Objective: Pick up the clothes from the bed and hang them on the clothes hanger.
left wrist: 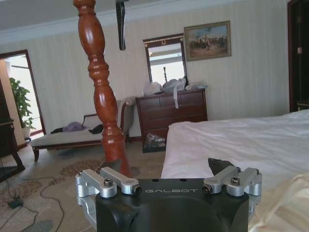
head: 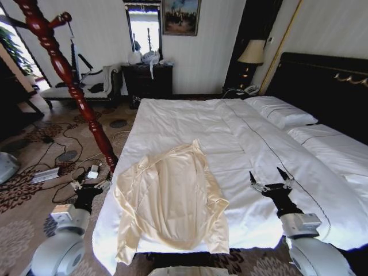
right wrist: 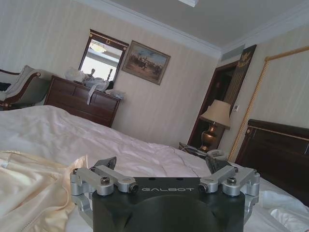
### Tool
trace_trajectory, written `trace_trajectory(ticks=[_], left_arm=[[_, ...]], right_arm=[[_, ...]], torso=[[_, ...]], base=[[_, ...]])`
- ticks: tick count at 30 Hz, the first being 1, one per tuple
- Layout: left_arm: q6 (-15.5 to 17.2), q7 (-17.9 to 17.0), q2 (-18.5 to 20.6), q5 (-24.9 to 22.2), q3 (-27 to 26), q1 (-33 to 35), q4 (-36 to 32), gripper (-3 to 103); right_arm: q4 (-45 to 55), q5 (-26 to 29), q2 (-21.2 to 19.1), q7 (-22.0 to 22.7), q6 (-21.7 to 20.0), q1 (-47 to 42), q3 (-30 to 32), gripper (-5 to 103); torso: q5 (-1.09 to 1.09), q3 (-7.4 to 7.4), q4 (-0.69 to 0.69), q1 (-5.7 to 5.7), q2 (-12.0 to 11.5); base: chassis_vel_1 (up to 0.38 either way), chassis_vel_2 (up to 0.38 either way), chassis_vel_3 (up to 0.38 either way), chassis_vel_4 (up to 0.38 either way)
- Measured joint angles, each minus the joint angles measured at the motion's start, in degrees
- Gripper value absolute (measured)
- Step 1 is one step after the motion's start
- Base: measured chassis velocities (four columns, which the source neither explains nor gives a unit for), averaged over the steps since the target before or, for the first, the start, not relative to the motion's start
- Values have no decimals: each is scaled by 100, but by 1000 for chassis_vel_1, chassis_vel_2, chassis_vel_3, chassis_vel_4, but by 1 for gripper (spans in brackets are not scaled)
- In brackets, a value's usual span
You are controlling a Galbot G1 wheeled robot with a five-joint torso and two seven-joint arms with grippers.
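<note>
Cream top (head: 172, 198) spread flat at lower centre of the head view, lying on the near end of the bed (head: 259, 144), hem and one sleeve close to the foot edge. Left claw (head: 86, 188) at lower left, spread and empty, hovering just off the bed's side near the foot of the dark-red coat stand (head: 63, 75). Right claw (head: 271, 183) at lower right, spread and empty too, above bare white duvet (head: 190, 123), apart from the top.

Risks, judged from this layout:
- Satiny cloth, likely slippery; a shallow pinch could slide off, or drag the top over the edge onto the floor.
- Thin fabric on soft bedding; closing too deep would probably catch the duvet along with the top and lift both.
- Grabbing a sleeve alone could leave the body trailing, awkward for threading onto a hanger.
- Coat stand leaning across upper left, close beside the left arm; a wide swing could knock it.
- Cables (head: 57, 167) and small items on the carpet at left; possible snag for the base.
- Black hanger (left wrist: 120, 24) only partly visible at top of the left wrist view, high up; long reach, with the cloth free to swing.
</note>
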Motion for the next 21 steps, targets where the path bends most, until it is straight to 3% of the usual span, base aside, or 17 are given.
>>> trace_trajectory(ticks=[7,10,11,15,16,17,18,20,21], left_arm=[[307,-369,676,-913,-137,-780,-57,100],[433,-589,1166,-1463,102,-1598,229,102],[473,-732,1462,-1728,368,-2212,448,100],[525,-840,1854,-2092,292,-2763,580,99],[555,-909,2032,-2284,88,-2863,583,99],[555,-909,2032,-2284,88,-2863,583,99],[603,-982,2232,-2574,39,-3070,633,98],[645,-1033,2433,-2879,237,-3515,794,102],[673,-1047,2550,-3037,429,-3841,910,102]], right_arm=[[94,-112,176,-1,0,-119,-18,100],[121,-198,294,-1,1,-183,-20,100],[154,-220,359,-2,1,-215,-16,100],[149,-222,303,-1,-79,-114,-120,100],[117,-204,216,-1,-138,-20,-222,100],[117,-204,216,-1,-138,-20,-222,100],[87,-209,200,-5,-161,-4,-295,100],[77,-242,261,-13,-158,-56,-340,100],[73,-279,319,-17,-150,-80,-367,100]], torso=[[0,0,0,0,0],[-1,0,2,0,0],[-3,1,0,1,0],[-2,1,-7,1,-1],[2,1,4,1,-1],[2,1,4,1,-1],[5,1,11,0,0],[-2,1,11,0,0],[-3,1,2,0,0]], base=[[0,0,0,0],[0,0,0,0],[0,0,0,0],[0,0,0,0],[0,0,0,0],[0,0,0,0],[0,0,0,0],[24,19,43,56],[0,0,0,0]])
